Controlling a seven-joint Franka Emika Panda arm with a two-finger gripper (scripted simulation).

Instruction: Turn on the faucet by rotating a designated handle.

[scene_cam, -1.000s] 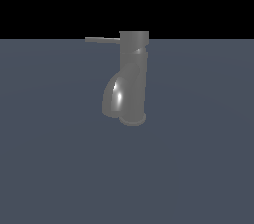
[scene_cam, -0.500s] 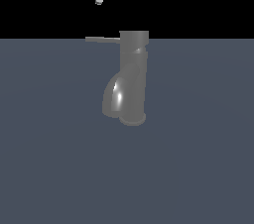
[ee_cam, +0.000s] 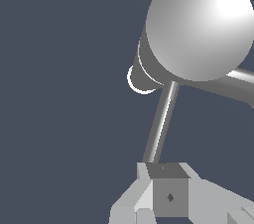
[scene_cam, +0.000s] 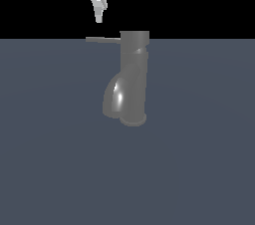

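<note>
The glossy dark grey upright cylindrical faucet (scene_cam: pixel 133 77) is stood mid-bench, its thin straight grey rod handle (scene_cam: pixel 102 40) stuck out toward the exterior view's left. The white robot hand (scene_cam: pixel 99 19) is hung just above the rod's outer end, probably for leverage. Released or clenched can't be told, tbh.

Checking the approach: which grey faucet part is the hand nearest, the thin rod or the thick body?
The thin handle: the hand hangs just above its free end, while the thick faucet stands further to the exterior view's right.
</note>
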